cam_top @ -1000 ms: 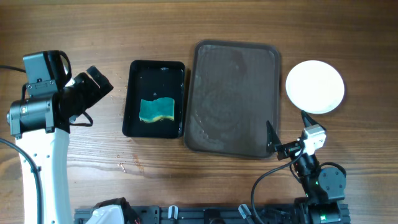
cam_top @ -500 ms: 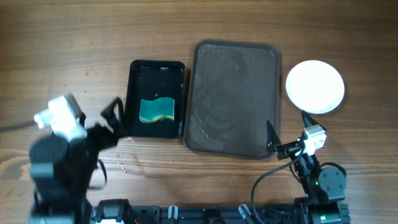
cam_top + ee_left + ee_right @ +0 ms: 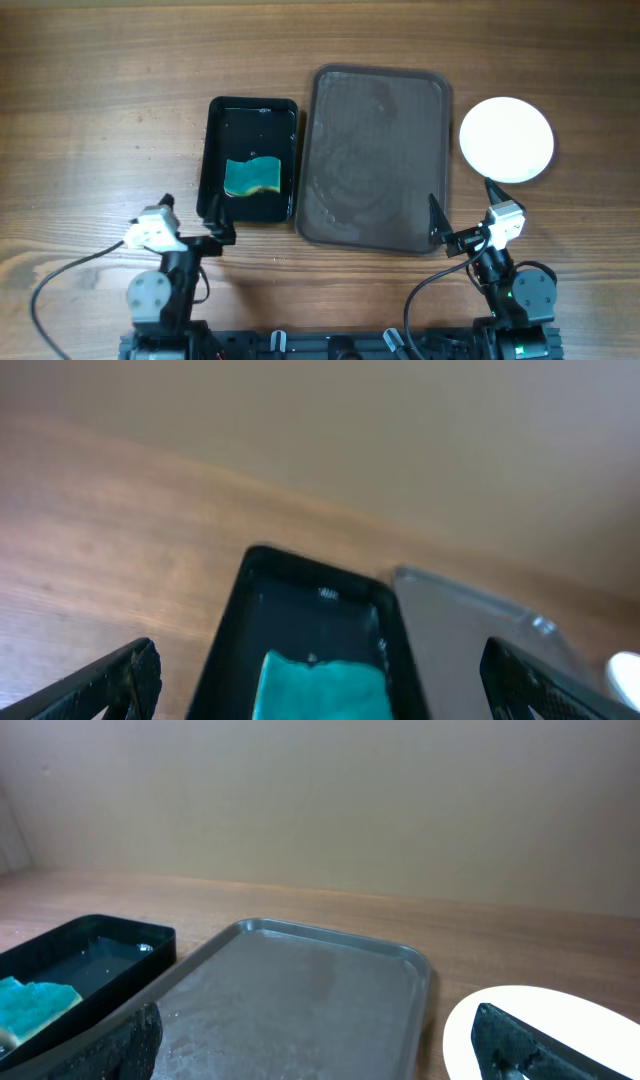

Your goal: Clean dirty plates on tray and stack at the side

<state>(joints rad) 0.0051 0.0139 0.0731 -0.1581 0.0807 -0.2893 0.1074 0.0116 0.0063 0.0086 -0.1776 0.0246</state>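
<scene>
The dark brown tray [image 3: 378, 158] lies in the middle with nothing on it; it also shows in the right wrist view [image 3: 300, 995] and left wrist view [image 3: 470, 630]. A plain white plate stack [image 3: 506, 139] sits on the table right of the tray, also in the right wrist view [image 3: 560, 1020]. I cannot tell how many plates it holds. My left gripper [image 3: 190, 222] is open and empty, raised at the table's front by the black tray's near end. My right gripper [image 3: 465, 215] is open and empty near the brown tray's front right corner.
A smaller black tray [image 3: 248, 158] holding water and a teal sponge [image 3: 252, 176] stands left of the brown tray; the sponge shows between my left fingers [image 3: 325, 685] in the left wrist view. Bare wooden table lies all around.
My left arm has swung down from the far left and folded back to the table's front edge, gripper facing the black tray. The right arm has not moved.
</scene>
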